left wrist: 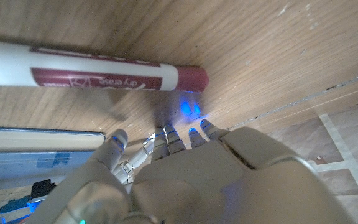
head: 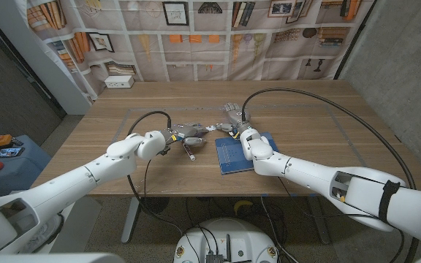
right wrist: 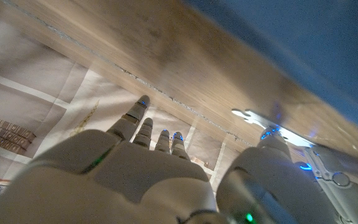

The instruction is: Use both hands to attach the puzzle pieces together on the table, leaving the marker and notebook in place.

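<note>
We find a pale puzzle piece (head: 212, 128) on the desk (head: 305, 98) just ahead of the notebook's far edge, between the two hands; the right wrist view shows it as a white lobed shape (right wrist: 253, 117) lying flat on the wood. We cannot resolve a second piece as separate from the first, so we cannot say whether the join is made.

Left hand (head: 185, 134): reaches in from the robot's left, fingers pointing toward the piece. Its fingertips (left wrist: 194, 132) sit close to the wood in the left wrist view. They do not pinch a piece; the hand is open.

Right hand (head: 232, 115): stands just beyond the notebook, fingers extended and slightly apart in the right wrist view, nothing visible between them. The thumb side is nearest the piece. We read this as a spread hand bracing or nudging, not gripping.

Our judgement: both hands converge on one spot so that one can steady while the other pushes the tabs home.

Marker (head: 190, 151), white barrel with dark red cap, lies on the desk just beside the left hand, apart from the fingers in the left wrist view (left wrist: 92, 74). The blue notebook (head: 234, 153) lies under the right wrist. Risk: a sweeping forearm could drag either.
</note>
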Tool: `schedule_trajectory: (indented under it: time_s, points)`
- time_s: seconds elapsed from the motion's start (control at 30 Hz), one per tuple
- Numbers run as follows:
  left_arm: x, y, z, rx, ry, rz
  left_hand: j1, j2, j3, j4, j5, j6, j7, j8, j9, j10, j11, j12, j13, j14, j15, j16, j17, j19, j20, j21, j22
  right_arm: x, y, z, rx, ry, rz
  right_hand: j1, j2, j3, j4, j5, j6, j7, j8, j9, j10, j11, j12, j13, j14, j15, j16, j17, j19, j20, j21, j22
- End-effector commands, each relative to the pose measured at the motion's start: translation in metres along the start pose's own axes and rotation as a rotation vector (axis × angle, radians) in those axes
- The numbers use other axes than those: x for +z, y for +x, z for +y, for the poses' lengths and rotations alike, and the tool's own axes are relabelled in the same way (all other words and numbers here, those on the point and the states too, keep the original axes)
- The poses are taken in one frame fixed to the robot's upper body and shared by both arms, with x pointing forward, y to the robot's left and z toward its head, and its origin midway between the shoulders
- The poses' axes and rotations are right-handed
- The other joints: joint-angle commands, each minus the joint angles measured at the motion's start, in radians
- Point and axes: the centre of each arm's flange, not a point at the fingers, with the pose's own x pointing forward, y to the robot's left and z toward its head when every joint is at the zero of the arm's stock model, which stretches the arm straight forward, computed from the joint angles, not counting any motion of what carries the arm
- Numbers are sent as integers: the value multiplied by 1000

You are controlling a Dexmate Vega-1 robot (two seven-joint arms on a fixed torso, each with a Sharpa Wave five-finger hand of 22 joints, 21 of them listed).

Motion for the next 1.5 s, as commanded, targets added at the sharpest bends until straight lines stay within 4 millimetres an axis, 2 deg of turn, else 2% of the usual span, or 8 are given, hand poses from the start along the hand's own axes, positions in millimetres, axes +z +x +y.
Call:
schedule_trajectory:
  time_s: [0.03,0.5,1.5]
  points:
    - [-1,-4,6,34,4,4,9,97,4,0,-2,6,-5,6,4,-14,2,-4,0,1,-44,-1,3,-67,-39,3,3,0,-2,-3,-17,11,-4,19,1,14,-19,6,2,-2,11,1,5,0,8,1,9,4,9,0,13,4,5,0]
    - [-1,-6,13,75,5,7,8,98,4,2,-2,5,-7,6,5,-28,9,-3,1,-7,-40,-4,3,-65,-40,2,3,-1,-2,-8,-28,46,1,28,5,15,-22,10,9,-3,12,1,14,-4,9,1,16,0,11,0,19,1,5,0]
    - [-2,-16,25,148,-11,19,8,97,4,4,-2,5,-6,6,5,-36,9,3,1,-8,-41,-2,3,-57,-40,3,3,0,-11,-33,-94,162,-17,-5,13,2,-2,10,38,-12,18,1,41,-10,14,1,28,-5,19,8,29,2,5,0]
